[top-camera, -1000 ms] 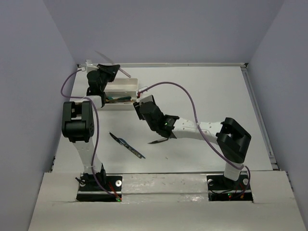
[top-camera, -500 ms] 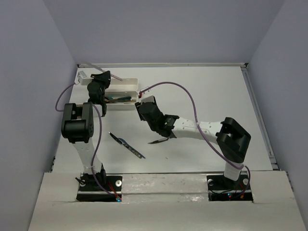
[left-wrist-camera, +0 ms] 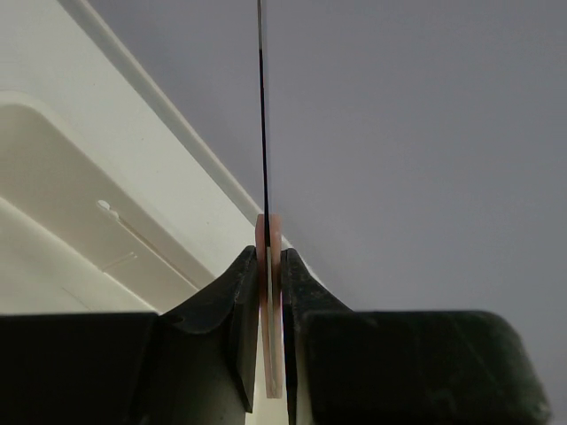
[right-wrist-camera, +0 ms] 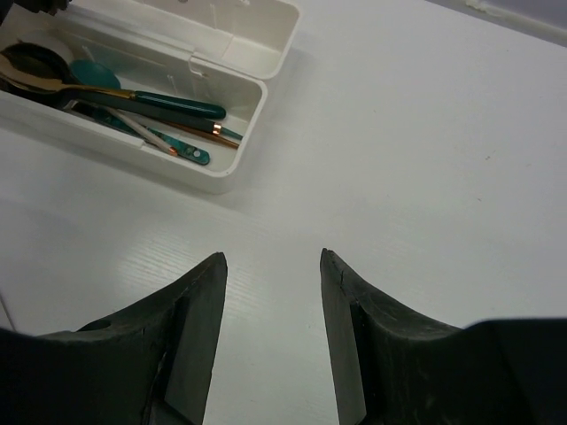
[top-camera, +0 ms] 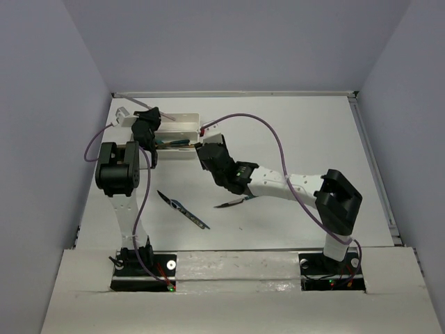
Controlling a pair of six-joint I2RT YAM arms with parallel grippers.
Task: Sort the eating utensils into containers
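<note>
Pink-handled utensil (left-wrist-camera: 268, 232): prob. light, stiff, slick, very thin. Left gripper (left-wrist-camera: 266, 297) has its jaws clamped on the handle, edge-on, over the tray (right-wrist-camera: 251, 124) at the table's 11 o'clock. Right gripper (right-wrist-camera: 270, 266) sits at the tray's 4 o'clock, jaws apart, empty.

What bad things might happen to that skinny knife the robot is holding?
The left tool pinches the knife only by its pink handle, with the long blade sticking out, so it might twist or slip. It might miss the white tray and land on the table. The open right tool hovers near that tray's end, so both tools could bump.
</note>
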